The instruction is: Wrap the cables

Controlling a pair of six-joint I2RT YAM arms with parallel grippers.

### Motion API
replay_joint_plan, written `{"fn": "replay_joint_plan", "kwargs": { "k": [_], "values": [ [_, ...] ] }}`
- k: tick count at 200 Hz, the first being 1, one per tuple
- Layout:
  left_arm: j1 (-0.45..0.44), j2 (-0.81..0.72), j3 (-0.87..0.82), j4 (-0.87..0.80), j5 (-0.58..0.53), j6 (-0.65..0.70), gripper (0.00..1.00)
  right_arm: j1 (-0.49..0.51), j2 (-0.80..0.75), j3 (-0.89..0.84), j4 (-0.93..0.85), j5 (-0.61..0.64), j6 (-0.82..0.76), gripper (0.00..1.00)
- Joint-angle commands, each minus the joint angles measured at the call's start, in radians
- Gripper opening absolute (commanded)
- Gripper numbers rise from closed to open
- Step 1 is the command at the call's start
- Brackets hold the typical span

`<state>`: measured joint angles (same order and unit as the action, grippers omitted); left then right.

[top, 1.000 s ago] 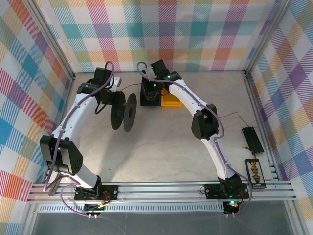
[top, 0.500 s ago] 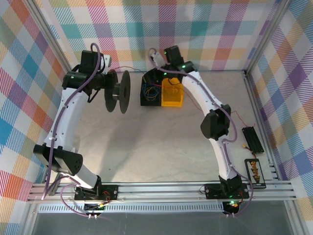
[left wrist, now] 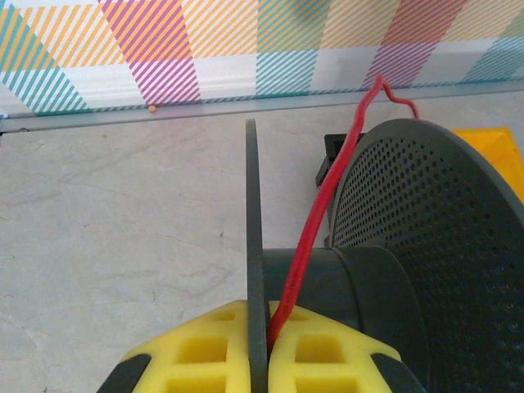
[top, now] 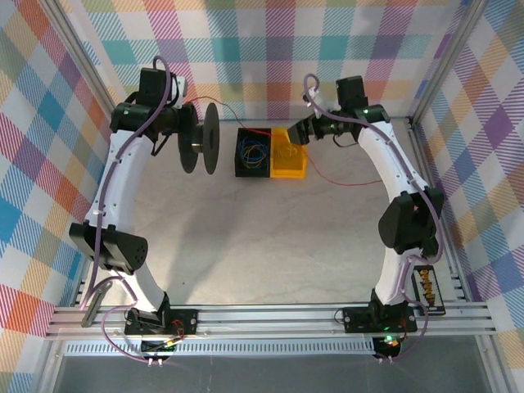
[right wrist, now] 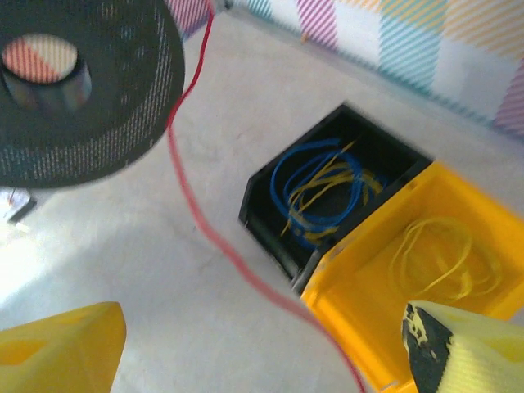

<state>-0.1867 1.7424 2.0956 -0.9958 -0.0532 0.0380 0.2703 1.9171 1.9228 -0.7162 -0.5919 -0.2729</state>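
Over the last second the right arm has swung away from above the black bin (top: 254, 170) toward the right edge of the surface (top: 246, 246). Its right pincer (top: 298, 131) now hangs just beside the yellow bin (top: 289, 173), its fingers spread wide with nothing gripped between them. The left arm has drawn the black spool (top: 202, 137) back toward the far left corner, and the left pincer (left wrist: 258, 332) stays clamped tight on one thin flange of that spool. The red wire (top: 327, 177), hair-fine against the spool, is pinched between the yellow fingers (left wrist: 205, 352) at the flange and rises across the hub in the left wrist view. From the spool it runs over to the bins and crosses above their back part. A slack length now trails on the surface from the front of the yellow bin toward the right edge. In the right wrist view it curves down past the spool's perforated face and along the black bin's near corner. It passes beneath the open gap of the right pincer (right wrist: 262, 352).
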Motion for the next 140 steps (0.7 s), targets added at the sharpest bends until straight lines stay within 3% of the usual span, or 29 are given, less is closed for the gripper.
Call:
{"fn": "replay_joint_plan", "kwargs": {
  "k": [1, 72, 85, 94, 101, 111, 112, 114, 123, 140],
  "values": [
    [0.018, 0.0, 0.075, 0.011, 0.026, -0.009, 0.0, 0.015, -0.005, -0.093, 0.024, -0.042, -0.074, 0.88],
    [0.023, -0.006, 0.132, 0.012, 0.007, -0.011, 0.0, 0.014, 0.036, -0.235, 0.158, 0.089, -0.056, 0.88],
    [0.028, -0.005, 0.143, 0.006, 0.007, -0.014, 0.0, 0.015, 0.036, -0.25, 0.173, 0.085, -0.049, 0.83],
    [0.032, -0.006, 0.145, 0.009, 0.011, -0.017, 0.0, 0.015, 0.037, -0.252, 0.176, 0.081, -0.045, 0.75],
    [0.035, -0.006, 0.146, 0.011, 0.016, -0.021, 0.0, 0.015, 0.04, -0.247, 0.171, 0.081, -0.043, 0.63],
    [0.042, -0.008, 0.144, 0.015, 0.027, -0.029, 0.0, 0.015, 0.04, -0.239, 0.167, 0.09, -0.04, 0.29],
    [0.042, -0.008, 0.144, 0.015, 0.029, -0.029, 0.0, 0.015, 0.04, -0.239, 0.167, 0.09, -0.04, 0.29],
    [0.044, -0.008, 0.144, 0.016, 0.033, -0.032, 0.0, 0.015, 0.039, -0.237, 0.168, 0.095, -0.039, 0.18],
    [0.049, -0.009, 0.144, 0.02, 0.044, -0.039, 0.0, 0.015, 0.035, -0.233, 0.164, 0.107, -0.041, 0.0],
    [0.059, -0.012, 0.144, 0.028, 0.055, -0.06, 0.0, 0.015, 0.025, -0.206, 0.141, 0.133, -0.054, 0.0]
  ]
}}
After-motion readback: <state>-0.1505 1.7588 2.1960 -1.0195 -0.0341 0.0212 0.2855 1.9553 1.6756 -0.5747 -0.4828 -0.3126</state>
